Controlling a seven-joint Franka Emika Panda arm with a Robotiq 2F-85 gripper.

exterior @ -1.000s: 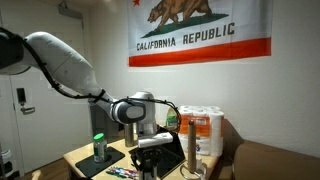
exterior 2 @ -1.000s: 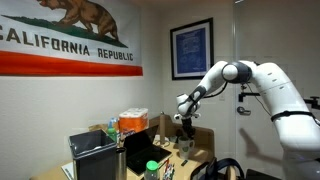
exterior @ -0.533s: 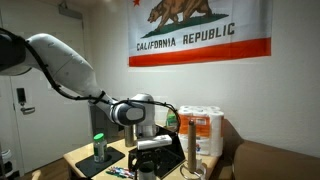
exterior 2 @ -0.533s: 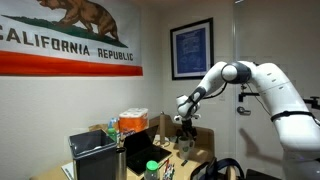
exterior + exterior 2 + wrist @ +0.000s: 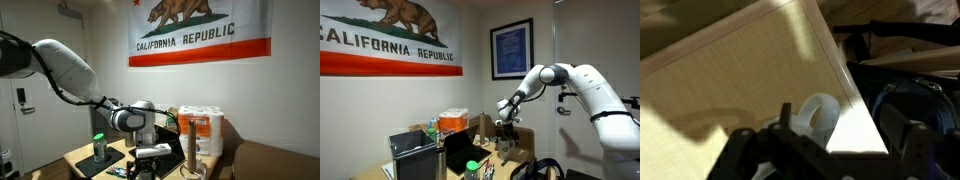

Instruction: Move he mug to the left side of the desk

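In the wrist view the white mug (image 5: 820,112) shows mainly as a looped handle and a pale side, low in the picture near the desk's (image 5: 730,80) edge. My gripper (image 5: 837,140) is open, with its dark fingers (image 5: 780,128) wide apart on either side of the mug. I cannot tell whether a finger touches it. In both exterior views the gripper (image 5: 146,158) (image 5: 505,141) hangs low over the tan desk (image 5: 80,158), and the mug shows under it in the second.
A green-lidded jar (image 5: 99,147) stands on the desk beside the arm. A slim metal bottle (image 5: 190,150) and paper towel rolls (image 5: 205,125) lie on the other side. A black laptop (image 5: 460,150) and the orange-wrapped pack of rolls fill the desk's other part.
The jaws have spread wide from a narrower setting. The wrist has sunk lower toward the desk.
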